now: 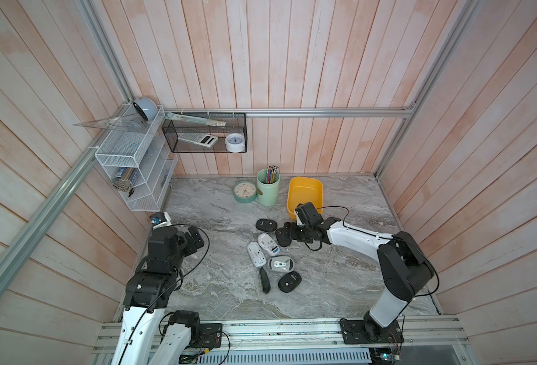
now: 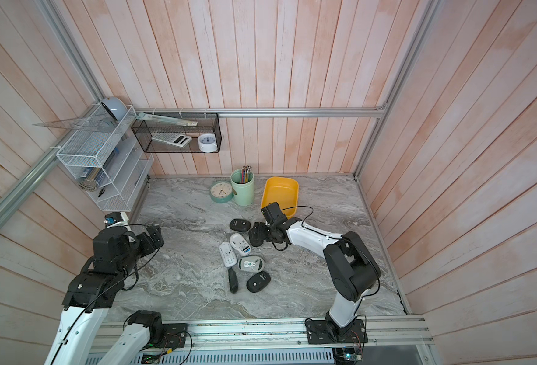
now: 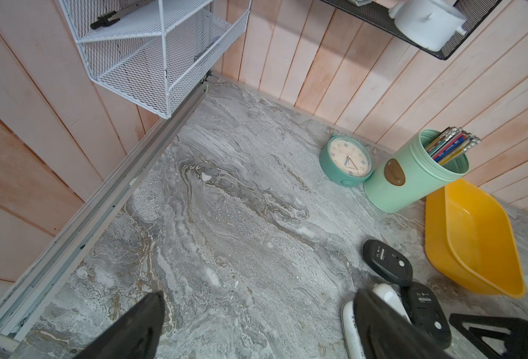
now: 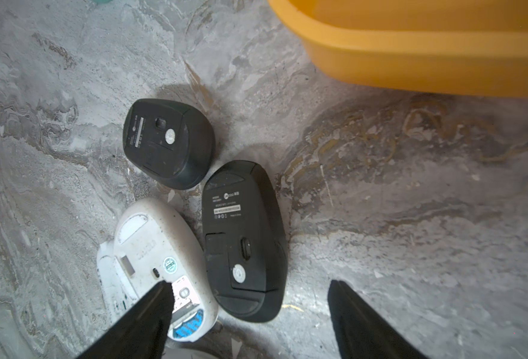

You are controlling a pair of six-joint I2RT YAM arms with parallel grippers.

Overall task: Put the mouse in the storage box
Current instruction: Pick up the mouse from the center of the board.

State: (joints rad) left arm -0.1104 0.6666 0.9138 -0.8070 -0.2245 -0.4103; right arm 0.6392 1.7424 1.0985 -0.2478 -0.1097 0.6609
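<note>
- The mouse (image 4: 244,239), black and lying belly-up, is on the grey desk (image 1: 340,268) about mid-desk in both top views. The yellow storage box (image 1: 305,192) stands near it at 1 o'clock, empty and not touching it.
- A white mouse (image 4: 150,248) lies hard against its flank at 8 o'clock, and a second black mouse (image 1: 266,225) sits just beside it at 10 o'clock.
- The right jaws hang low over the mouse's near end, spread wider than its body and holding nothing. One finger (image 4: 150,320) is above the white mouse and the other (image 4: 365,320) is above bare desk.
- The mouse's long axis runs straight ahead of these jaws, in line with the fingers, so closing would take it across its narrow flanks. It looks roughly centred between them.
- My guess is the white-mouse side is the tight one, since there is hardly a gap for that finger to drop into.
- The right arm (image 1: 355,235) is far nearer. The left arm (image 1: 166,249) sits at the desk's 9 o'clock edge, well apart, its jaws fully spread and empty.
</note>
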